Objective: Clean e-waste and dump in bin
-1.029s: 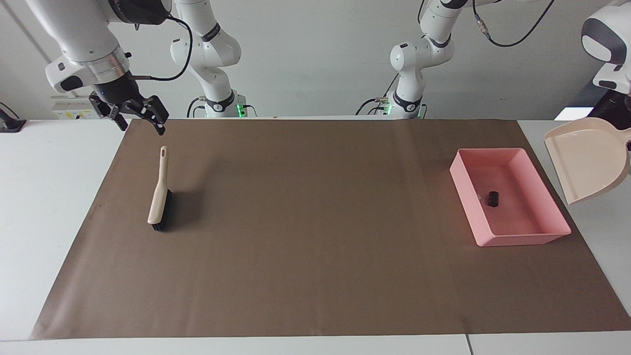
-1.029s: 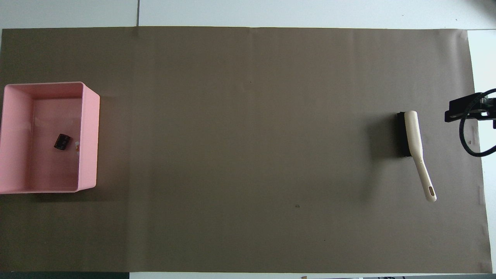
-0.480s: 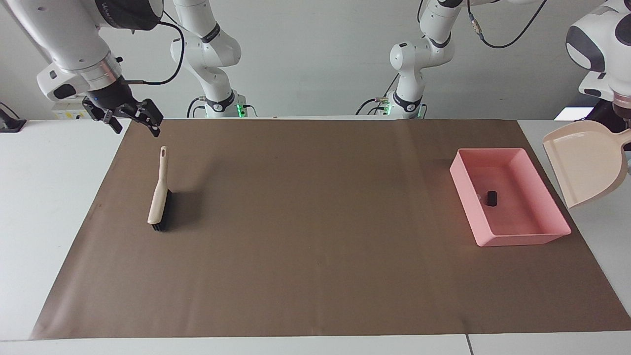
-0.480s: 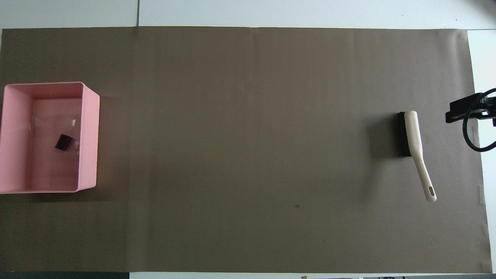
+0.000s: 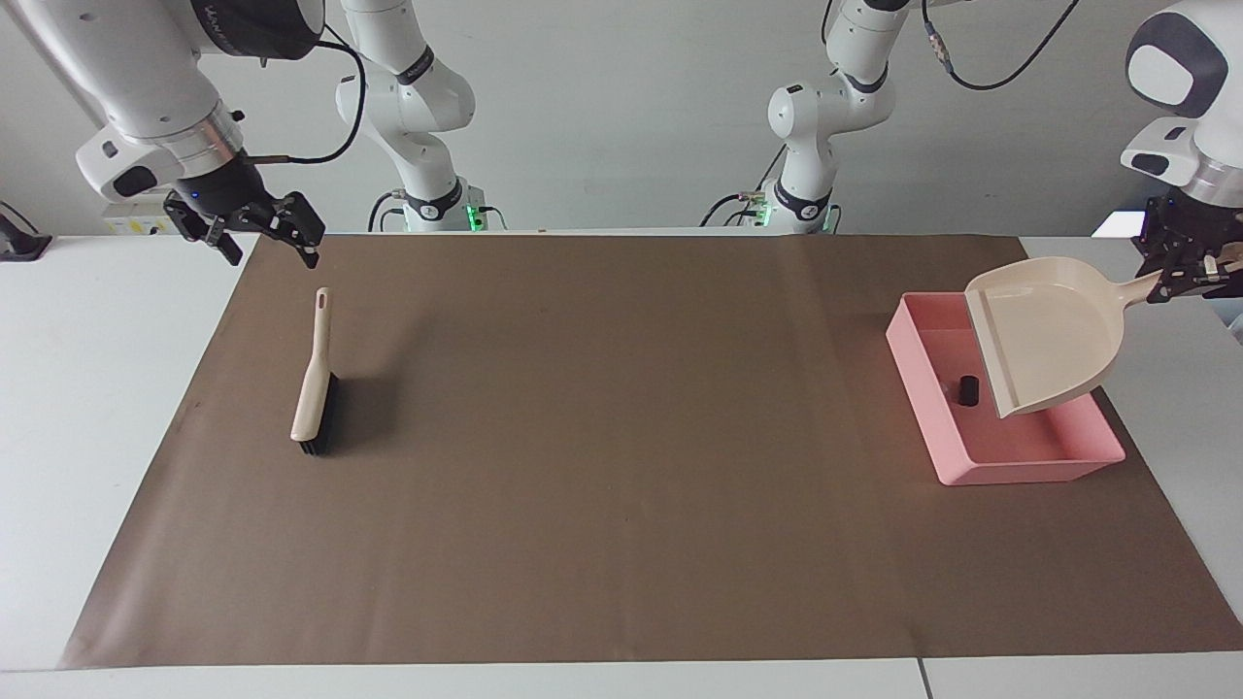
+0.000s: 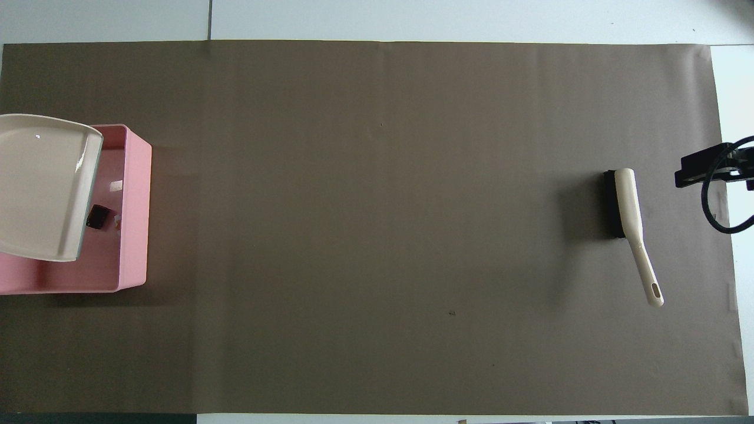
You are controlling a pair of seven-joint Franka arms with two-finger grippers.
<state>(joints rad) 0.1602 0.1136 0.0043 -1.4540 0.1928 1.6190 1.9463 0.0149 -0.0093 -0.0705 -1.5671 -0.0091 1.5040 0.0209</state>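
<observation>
The pink bin (image 5: pixel 1029 473) (image 6: pixel 134 206) sits on the brown mat at the left arm's end. Inside lie the e-waste pieces: a black block (image 5: pixel 967 389) (image 6: pixel 97 217) and a small white bit (image 6: pixel 116 185). My left gripper (image 5: pixel 1177 280) is shut on the handle of the beige dustpan (image 5: pixel 1049 335) (image 6: pixel 41 188). The dustpan hangs tilted over the bin, its mouth pointing toward the mat's middle, and it hides part of the bin floor. My right gripper (image 5: pixel 270 248) hangs open over the mat's edge at the right arm's end, above the brush handle, holding nothing.
A beige hand brush (image 5: pixel 313 388) (image 6: pixel 627 203) with black bristles lies on the mat at the right arm's end. The brown mat (image 5: pixel 621 485) covers most of the white table.
The left arm swung the dustpan from beside the mat to over the bin and tipped it. A white bit is still in the bin. The right gripper stayed in place.
</observation>
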